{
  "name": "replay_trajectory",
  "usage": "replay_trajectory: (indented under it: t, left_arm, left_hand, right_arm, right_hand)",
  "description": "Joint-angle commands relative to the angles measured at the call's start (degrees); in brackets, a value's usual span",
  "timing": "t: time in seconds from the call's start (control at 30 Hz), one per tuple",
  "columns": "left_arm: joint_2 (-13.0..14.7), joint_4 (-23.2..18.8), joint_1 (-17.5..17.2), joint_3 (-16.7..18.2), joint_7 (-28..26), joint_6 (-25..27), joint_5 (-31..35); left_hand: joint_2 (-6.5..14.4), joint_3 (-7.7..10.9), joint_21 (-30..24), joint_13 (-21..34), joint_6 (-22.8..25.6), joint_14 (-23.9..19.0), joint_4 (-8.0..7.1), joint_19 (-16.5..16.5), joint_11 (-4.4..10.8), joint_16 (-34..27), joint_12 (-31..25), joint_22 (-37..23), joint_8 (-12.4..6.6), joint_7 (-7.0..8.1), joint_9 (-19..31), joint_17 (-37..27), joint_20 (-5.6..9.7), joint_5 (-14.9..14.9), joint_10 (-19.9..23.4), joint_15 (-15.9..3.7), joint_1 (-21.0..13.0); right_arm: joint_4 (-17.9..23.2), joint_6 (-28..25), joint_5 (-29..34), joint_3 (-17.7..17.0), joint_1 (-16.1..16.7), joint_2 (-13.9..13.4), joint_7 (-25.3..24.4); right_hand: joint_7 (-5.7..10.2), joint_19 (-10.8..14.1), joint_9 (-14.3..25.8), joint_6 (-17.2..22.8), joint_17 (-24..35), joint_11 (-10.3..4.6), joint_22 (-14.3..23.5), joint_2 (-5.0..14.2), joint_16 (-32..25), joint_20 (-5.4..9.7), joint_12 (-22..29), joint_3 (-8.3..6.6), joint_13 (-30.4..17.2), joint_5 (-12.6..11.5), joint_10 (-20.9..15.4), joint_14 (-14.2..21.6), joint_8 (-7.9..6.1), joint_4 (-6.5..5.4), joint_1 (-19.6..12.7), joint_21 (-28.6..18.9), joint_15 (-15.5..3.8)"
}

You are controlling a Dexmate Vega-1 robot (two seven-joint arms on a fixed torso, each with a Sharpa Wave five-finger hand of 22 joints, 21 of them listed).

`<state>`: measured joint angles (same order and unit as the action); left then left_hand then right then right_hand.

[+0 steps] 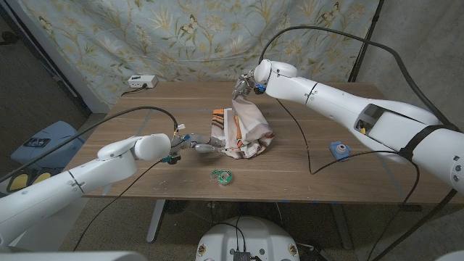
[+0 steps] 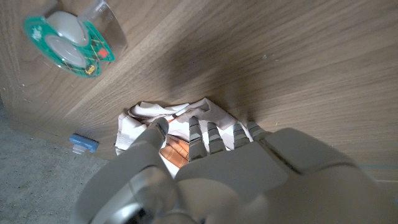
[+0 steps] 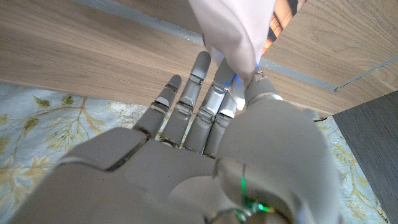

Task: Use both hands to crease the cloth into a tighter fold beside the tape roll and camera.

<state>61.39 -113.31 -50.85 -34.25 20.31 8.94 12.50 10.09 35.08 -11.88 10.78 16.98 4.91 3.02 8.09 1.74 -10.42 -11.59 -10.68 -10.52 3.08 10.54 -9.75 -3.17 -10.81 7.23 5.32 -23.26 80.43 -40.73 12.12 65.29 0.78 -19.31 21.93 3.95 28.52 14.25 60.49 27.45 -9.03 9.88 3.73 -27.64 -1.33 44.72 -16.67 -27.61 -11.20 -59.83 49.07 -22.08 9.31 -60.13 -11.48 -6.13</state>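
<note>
A soft, crumpled cloth (image 1: 241, 130) is being pinched at its top by the right hand (image 1: 247, 85) and gripped low by the left hand (image 1: 190, 142). It is being kept on a smooth brown wooden worktop (image 1: 290, 174), with a flowery curtain (image 1: 203, 36) being hung behind.

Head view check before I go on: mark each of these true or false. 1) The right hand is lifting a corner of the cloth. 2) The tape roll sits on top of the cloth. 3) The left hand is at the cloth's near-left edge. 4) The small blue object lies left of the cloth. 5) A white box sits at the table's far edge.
1) True: the right hand pinches the cloth and holds a corner up.
2) False: the tape roll lies on bare table, apart from the cloth and nearer the robot.
3) True: the left hand touches that edge.
4) False: the blue object lies on the right.
5) True: the white box is there.
</note>
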Motion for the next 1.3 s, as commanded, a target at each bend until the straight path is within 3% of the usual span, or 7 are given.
replay_trajectory:
  t: [0.03, 0.93, 1.3]
  left_arm:
    - [0.5, -0.8, -1.1, 0.4, -0.8, 0.6, -0.4]
    - [1.5, -0.3, -2.3, 1.2, -1.8, -0.3, -1.7]
    - [1.8, 0.1, -2.6, 1.5, -2.0, -0.6, -2.2]
  left_hand:
    - [0.1, 0.21, -0.2, 0.2, 0.4, 0.0, 0.18, 0.5, 0.11, -0.1, -0.3, 0.0, -0.25, 0.1, 0.1, -0.1, 0.13, -0.1, 0.0, -0.1, -0.8]
    - [0.2, 0.17, -0.2, 0.2, 0.3, 0.1, 0.39, 0.6, 0.04, -0.1, -0.3, 0.0, -0.2, 0.06, 0.1, -0.1, 0.01, -0.1, -0.1, 0.07, -1.1]
    - [0.3, 0.17, -0.3, 0.2, 0.2, 0.1, 0.44, 0.6, -0.07, -0.1, -0.3, 0.0, -0.17, -0.02, 0.1, -0.1, -0.04, -0.1, -0.1, 0.12, -1.3]
  right_arm:
    - [-2.9, 2.0, -0.7, 0.4, -0.8, 2.5, 0.1]
    - [-13.2, 7.2, -1.9, 1.9, -3.0, 10.4, 0.0]
    - [-21.8, 11.4, -2.6, 2.3, -4.1, 15.3, -0.6]
  right_hand:
    - [-0.28, 0.1, 0.3, 0.1, 0.2, 0.15, 0.0, 0.02, 0.3, -0.24, 0.3, -0.02, 0.0, 0.2, -0.2, 0.6, -0.29, -0.36, -0.5, 0.0, -6.72]
    - [-0.54, 0.1, 0.2, 0.0, 0.5, 0.47, 0.0, 0.12, 0.9, -0.51, 0.1, 0.12, 0.2, 0.2, 0.2, 0.7, -0.24, -0.43, -0.7, 0.1, -6.52]
    - [-0.58, 0.0, 0.2, -0.3, 0.6, 0.62, 0.0, 0.18, 1.2, -0.7, -0.3, 0.19, 0.7, 0.3, 0.4, 0.5, -0.13, -0.43, -0.8, 0.2, -6.49]
